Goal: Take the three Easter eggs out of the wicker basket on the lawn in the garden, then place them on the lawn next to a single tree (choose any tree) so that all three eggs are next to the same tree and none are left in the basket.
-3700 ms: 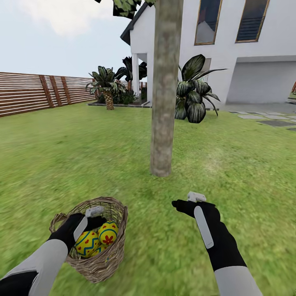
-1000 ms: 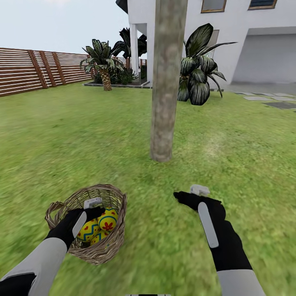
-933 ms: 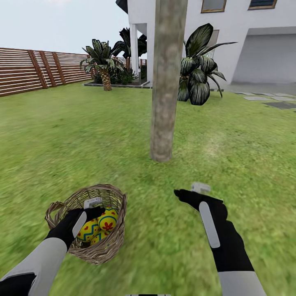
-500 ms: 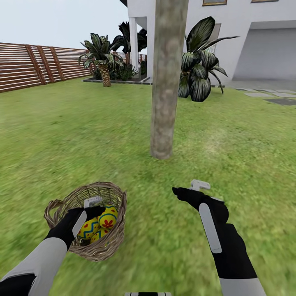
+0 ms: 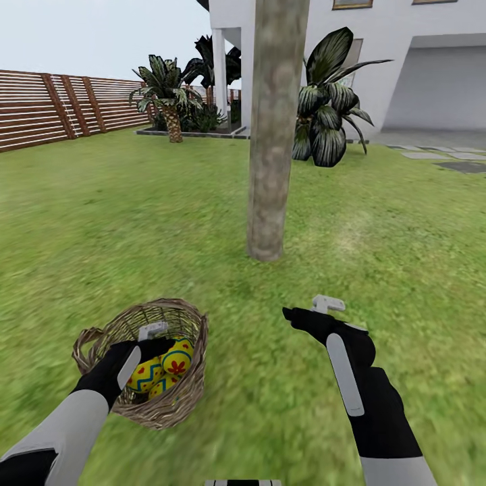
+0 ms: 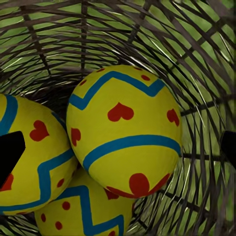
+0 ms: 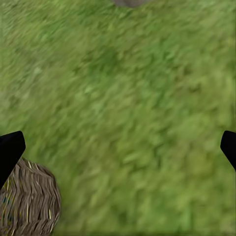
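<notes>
Three Easter eggs (image 6: pixel 123 130) crowd the wicker basket (image 5: pixel 172 398), open left tool (image 5: pixel 152 341) above.

The left arm reaches forward and down from the near left, its black wrist bent so that the left gripper (image 5: pixel 156 339) dips inside the basket (image 5: pixel 177 403). In the left wrist view its fingertips (image 6: pixel 10 152) stand wide apart, clear of the eggs (image 6: pixel 125 130). The right arm stretches forward from the near right, held above the lawn (image 5: pixel 378 223). The right gripper (image 5: pixel 307 312) points left, fingers spread and holding nothing.
</notes>
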Controlling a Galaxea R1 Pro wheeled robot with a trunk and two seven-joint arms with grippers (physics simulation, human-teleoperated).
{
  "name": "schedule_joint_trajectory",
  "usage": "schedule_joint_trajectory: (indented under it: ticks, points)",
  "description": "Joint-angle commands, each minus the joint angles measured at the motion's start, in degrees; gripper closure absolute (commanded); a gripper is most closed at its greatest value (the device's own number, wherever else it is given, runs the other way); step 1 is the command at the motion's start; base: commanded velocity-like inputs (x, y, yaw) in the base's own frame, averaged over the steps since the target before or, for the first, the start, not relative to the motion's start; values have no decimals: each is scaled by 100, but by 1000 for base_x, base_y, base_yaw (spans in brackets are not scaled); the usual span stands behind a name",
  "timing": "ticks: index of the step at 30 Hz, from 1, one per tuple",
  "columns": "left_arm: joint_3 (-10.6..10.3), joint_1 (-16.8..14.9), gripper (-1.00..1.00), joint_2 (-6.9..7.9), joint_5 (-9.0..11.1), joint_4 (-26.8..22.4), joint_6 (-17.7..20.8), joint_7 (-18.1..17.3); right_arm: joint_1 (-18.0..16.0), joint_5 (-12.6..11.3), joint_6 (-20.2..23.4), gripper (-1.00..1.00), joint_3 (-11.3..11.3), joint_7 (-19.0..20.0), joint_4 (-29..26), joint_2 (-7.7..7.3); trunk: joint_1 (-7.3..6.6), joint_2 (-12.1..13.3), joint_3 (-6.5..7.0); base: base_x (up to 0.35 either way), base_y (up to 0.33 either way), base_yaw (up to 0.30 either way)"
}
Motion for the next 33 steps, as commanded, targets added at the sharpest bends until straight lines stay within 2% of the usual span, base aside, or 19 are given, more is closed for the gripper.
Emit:
schedule_joint_trajectory:
  ticks: [1, 17, 24, 30, 33]
  points:
    - [24, -2, -100, 1, 15, -7, 38, -40, -3, -61, 16, -100, 3, -57, -5, 0, -1, -2, -5, 0, 0, 0]
    - [23, -2, -100, 13, 15, -6, 36, -81, -3, -98, 16, -100, 4, -57, 2, 0, 40, -23, -359, 0, 0, 0]
    - [23, -2, -100, 12, 15, -16, 32, -83, -3, -99, 16, -100, 4, -57, 3, 0, 40, -23, -359, 0, 0, 0]
    - [23, -2, -100, 9, 15, -18, 31, -80, -3, -99, 16, -100, 4, -57, 3, 0, 56, -31, -492, 0, 0, 0]
    - [23, -2, -100, 7, 15, -19, 31, -78, -3, -99, 16, -100, 4, -57, 3, 0, 56, -31, -492, 0, 0, 0]
